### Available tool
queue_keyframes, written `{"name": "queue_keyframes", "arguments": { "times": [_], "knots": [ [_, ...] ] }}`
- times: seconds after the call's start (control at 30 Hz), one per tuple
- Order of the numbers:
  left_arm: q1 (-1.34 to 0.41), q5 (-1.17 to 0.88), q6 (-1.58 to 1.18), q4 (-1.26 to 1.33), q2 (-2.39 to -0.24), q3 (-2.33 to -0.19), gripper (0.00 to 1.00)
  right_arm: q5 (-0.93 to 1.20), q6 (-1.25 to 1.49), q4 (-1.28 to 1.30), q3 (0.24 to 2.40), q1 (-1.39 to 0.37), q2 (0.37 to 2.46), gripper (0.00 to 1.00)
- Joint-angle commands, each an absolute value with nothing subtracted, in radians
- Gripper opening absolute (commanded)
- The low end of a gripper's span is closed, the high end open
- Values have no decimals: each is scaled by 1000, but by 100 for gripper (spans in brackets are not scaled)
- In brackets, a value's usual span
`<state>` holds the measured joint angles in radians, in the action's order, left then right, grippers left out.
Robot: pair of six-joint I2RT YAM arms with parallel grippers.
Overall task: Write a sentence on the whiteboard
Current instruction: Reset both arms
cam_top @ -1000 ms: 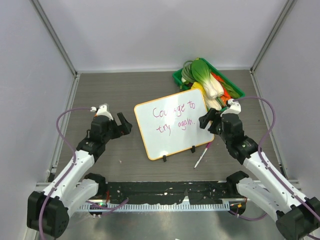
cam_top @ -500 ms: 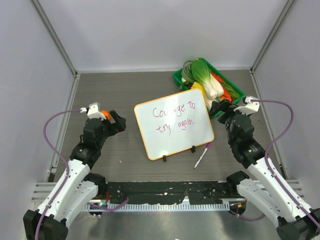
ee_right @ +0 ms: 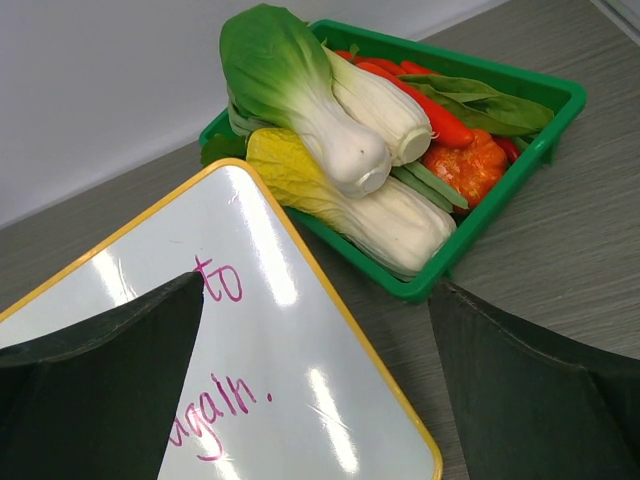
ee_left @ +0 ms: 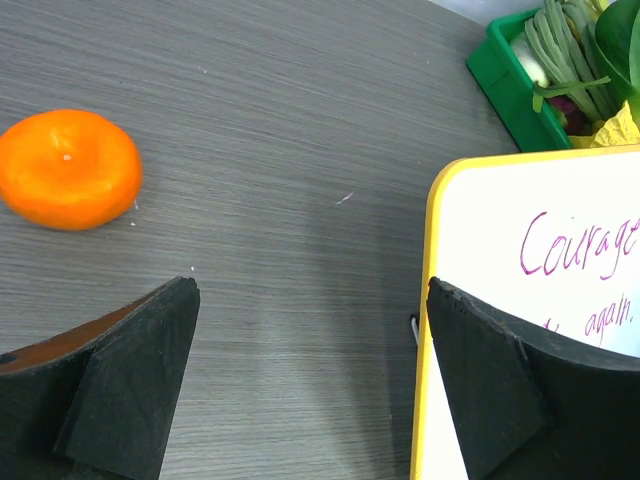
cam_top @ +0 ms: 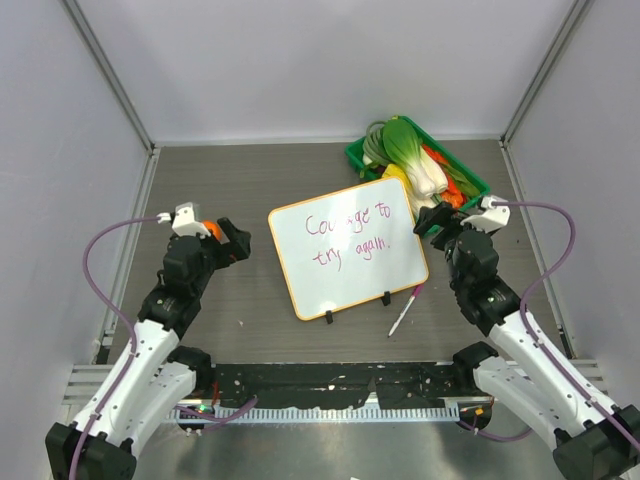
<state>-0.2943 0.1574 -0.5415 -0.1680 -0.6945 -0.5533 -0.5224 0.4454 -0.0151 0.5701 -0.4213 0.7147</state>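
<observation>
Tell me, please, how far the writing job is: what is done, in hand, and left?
Done: the sentence, "Courage to try again.", stands in two lines on the whiteboard, full stop included. In hand: nothing; the left gripper and right gripper are open and empty, and the marker lies beside the board. Left: apparently nothing.

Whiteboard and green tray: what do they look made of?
The whiteboard looks like glossy coated board, since light streaks reflect off it. Its thin yellow-orange frame is probably plastic. The green tray looks like moulded plastic: uniform colour, rounded rim, soft sheen.
</observation>
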Motion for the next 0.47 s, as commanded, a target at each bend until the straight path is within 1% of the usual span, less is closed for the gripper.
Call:
{"name": "queue_keyframes", "arguments": {
  "times": [0.0, 0.2, 0.3, 0.4, 0.43],
  "knots": [
    [-296, 169, -532, -112, -677, -566, 100, -522, 442, -69, 563, -417, 747, 99],
    [-296, 173, -534, -84, -669, -540, 100, -491, 373, -92, 552, -417, 770, 99],
    [-295, 176, -540, -71, -678, -534, 100, -508, 338, -112, 529, -417, 770, 99],
    [-295, 152, -497, -48, -696, -529, 100, -629, 284, -182, 462, -417, 762, 99],
    [-296, 161, -483, -34, -699, -526, 100, -702, 231, -263, 406, -417, 761, 99]
  ]
}}
